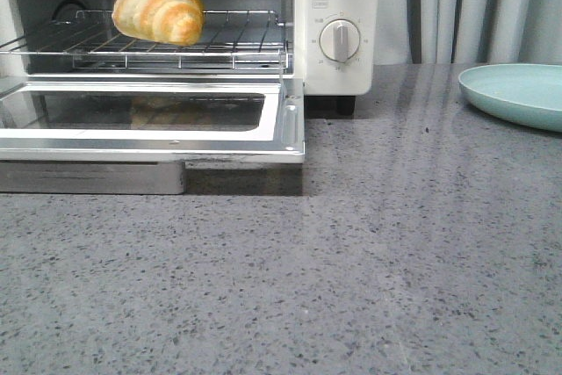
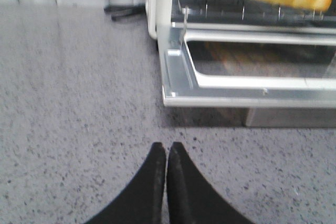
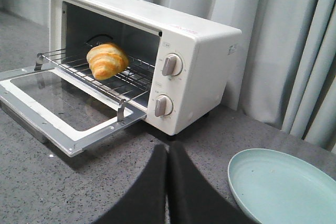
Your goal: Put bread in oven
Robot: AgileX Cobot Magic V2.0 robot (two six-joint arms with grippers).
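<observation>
Front view: croissant-shaped roll [image 1: 160,10] sits on the wire rack [image 1: 237,37] inside the white toaster oven [image 1: 338,6], toward the left part of the rack, resting on its underside and slightly tilted. The glass door [image 1: 158,120] is folded down flat, and the rack is slid partly forward over it. No arm appears in this view. Right wrist view: right gripper [image 3: 168,182] hangs over the grey speckled countertop [image 3: 79,192], well apart from the oven, its 2 dark fingers pressed together with nothing between them. Left wrist view: left gripper [image 2: 167,182] is likewise closed and empty, low over the counter in front of the door's corner. Handling judgement: the roll's glossy, ridged crust looks light and probably a bit slick; if real pastry it would crush easily, if a model it would be stiffer, and I cannot tell which. Best hold, if any repositioning were needed, would be across the thick middle, jaws set into the ridges, not on the tapered ends. Containers: oven cavity holds 1 item, the roll on the rack; nothing else is visible inside, though a faint reflection of the roll shows in the door glass. The pale blue-green plate [image 3: 283,187] on the counter, right of the oven, holds nothing. 2 dial knobs [image 3: 167,85] are visible on the oven front. Task judgement: bread is placed; the door is not yet closed.
</observation>
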